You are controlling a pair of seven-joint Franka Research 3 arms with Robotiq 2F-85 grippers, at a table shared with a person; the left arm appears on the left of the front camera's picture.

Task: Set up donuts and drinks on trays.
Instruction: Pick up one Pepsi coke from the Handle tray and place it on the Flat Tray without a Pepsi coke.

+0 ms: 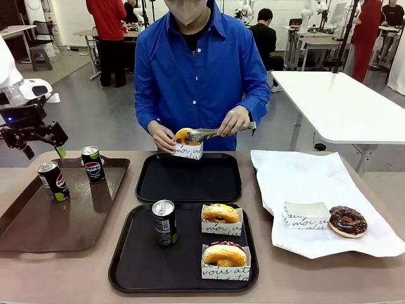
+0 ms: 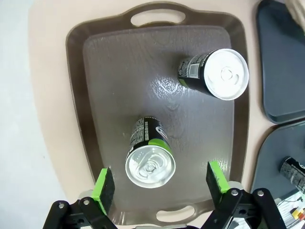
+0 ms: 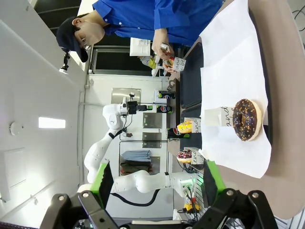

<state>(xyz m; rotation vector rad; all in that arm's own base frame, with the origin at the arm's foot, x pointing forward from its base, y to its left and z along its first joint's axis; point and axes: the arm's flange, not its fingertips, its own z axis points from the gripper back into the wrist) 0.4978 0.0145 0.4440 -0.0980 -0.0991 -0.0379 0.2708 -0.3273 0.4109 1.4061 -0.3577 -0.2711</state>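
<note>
My left gripper [image 1: 44, 151] hangs open over the far left of the brown tray [image 1: 38, 221]. In its wrist view, the left gripper [image 2: 159, 177] has its green pads either side of a can [image 2: 150, 164] below, apart from it; a second can [image 2: 224, 74] stands farther along. The near black tray [image 1: 130, 266] carries one can [image 1: 164, 223] and two donuts [image 1: 221, 214] [image 1: 224, 254] in paper holders. The far black tray [image 1: 189, 180] is bare. The person holds a donut [image 1: 185, 136] in a holder with tongs [image 1: 218, 133]. My right gripper [image 3: 158, 177] is open, pointing nearly level, off to the side of a chocolate donut [image 3: 247, 119].
White paper [image 1: 304, 177] at the right holds the chocolate donut [image 1: 347, 221] and an empty paper holder [image 1: 305, 215]. The person stands at the far edge behind the trays. A white table [image 1: 342, 104] stands beyond at right.
</note>
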